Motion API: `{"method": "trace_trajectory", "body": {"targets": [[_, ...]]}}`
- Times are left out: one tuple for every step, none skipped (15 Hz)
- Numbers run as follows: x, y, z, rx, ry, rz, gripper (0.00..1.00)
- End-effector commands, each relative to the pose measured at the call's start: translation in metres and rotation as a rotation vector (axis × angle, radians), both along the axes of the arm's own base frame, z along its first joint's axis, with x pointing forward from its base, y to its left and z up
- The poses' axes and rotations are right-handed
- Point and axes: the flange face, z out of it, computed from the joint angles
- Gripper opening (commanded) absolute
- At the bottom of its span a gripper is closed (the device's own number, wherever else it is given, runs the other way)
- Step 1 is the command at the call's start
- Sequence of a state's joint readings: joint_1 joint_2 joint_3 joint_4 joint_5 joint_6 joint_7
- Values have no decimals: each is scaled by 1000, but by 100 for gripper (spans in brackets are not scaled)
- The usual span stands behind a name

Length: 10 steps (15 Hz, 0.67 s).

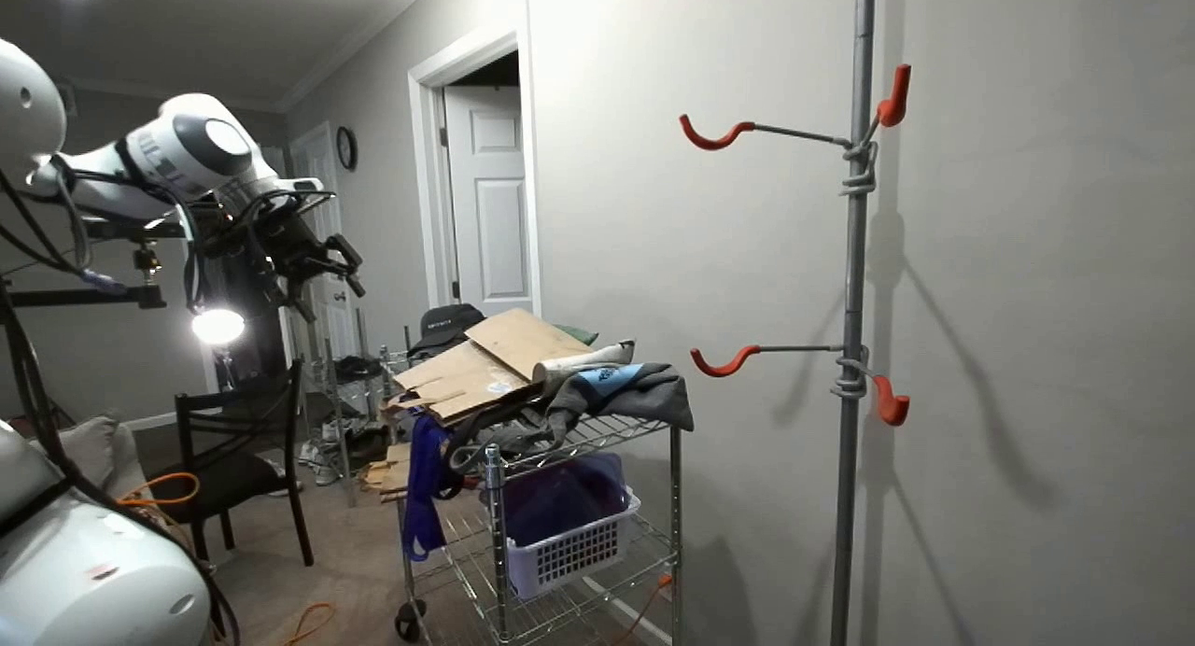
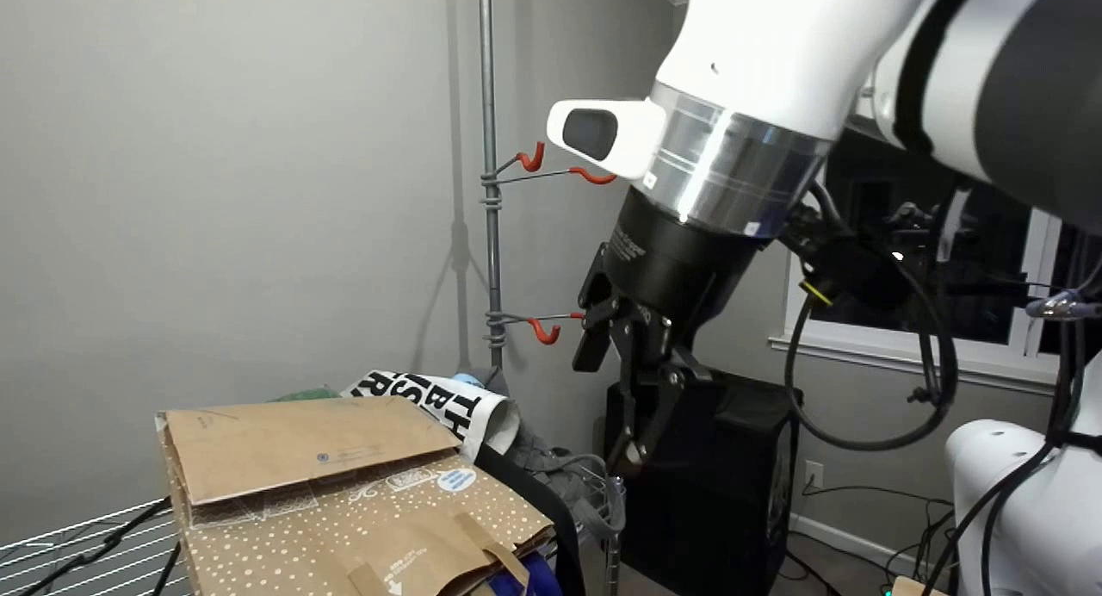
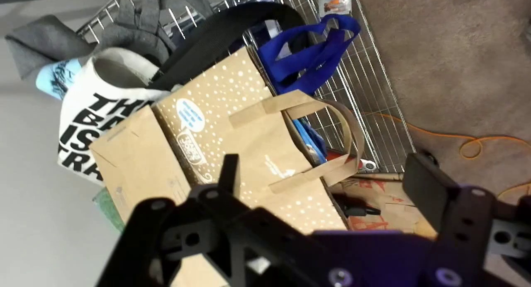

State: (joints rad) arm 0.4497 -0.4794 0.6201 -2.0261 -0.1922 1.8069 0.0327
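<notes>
On wire rack (image 1: 676,497): brown paper bag (image 3: 257,144), lying flat, handles (image 3: 357,133) right in wrist view | claw (image 3: 321,171) spread wide, grasping nothing, clear of bag | white lettered bag (image 3: 93,125) left, blue straps (image 3: 307,62) far

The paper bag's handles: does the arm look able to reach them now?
Probably yes: the open, empty gripper faces the paper bag, and nothing visible covers the handles, though the remaining gap is hard to judge.

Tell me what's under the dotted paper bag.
Blue straps emerge from beneath the dotted paper bag, and a wire shelf shows lower down; what the bag directly rests on is covered.
</notes>
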Motion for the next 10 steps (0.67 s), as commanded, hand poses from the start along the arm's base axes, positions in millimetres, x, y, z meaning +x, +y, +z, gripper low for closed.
{"method": "trace_trajectory", "body": {"targets": [[-14, 17, -33, -115, -113, 131, 100], [-14, 19, -44, -148, -150, 156, 100], [-11, 21, -55, -173, -184, 187, 100], [-6, 22, -66, -196, -221, 216, 100], [-2, 23, -76, -214, -258, 250, 100], [6, 23, -85, -206, -278, 270, 100], [12, 23, -94, -192, -287, 297, 100], [20, 23, -104, -174, -288, 319, 100], [26, 24, -113, -154, -288, 335, 100], [32, 25, -121, -132, -278, 359, 100]]}}
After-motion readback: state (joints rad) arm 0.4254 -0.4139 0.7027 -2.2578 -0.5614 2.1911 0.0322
